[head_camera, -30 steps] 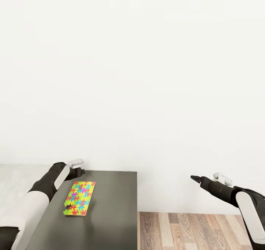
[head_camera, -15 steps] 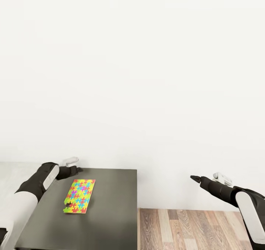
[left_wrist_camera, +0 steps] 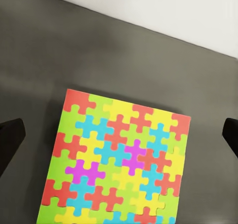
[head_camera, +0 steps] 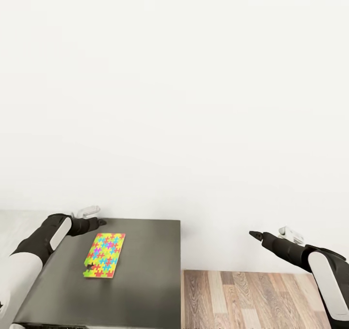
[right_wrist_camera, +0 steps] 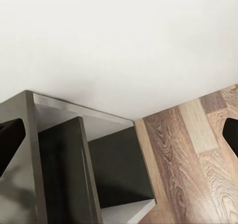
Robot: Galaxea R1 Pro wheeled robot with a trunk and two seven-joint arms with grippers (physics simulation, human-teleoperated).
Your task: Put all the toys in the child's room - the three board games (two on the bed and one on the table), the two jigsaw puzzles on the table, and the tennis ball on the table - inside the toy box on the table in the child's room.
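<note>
While lying flat on the dark grey cabinet top [head_camera: 140, 271], the multicoloured jigsaw puzzle sheet [head_camera: 103, 261] is sitting untouched | left gripper [head_camera: 100, 221] hovering just beyond it, fingers spread (empty) | right gripper [head_camera: 252, 233] hanging over wood-plank floor [head_camera: 252, 300], fingers apart.

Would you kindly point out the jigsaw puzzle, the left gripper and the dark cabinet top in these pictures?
jigsaw puzzle [head_camera: 104, 254]: head view, middle of the sheet.
left gripper [head_camera: 98, 221]: head view, midway between its fingertips, near the puzzle's far end.
dark cabinet top [head_camera: 148, 271]: head view, bare surface right of the puzzle.
</note>
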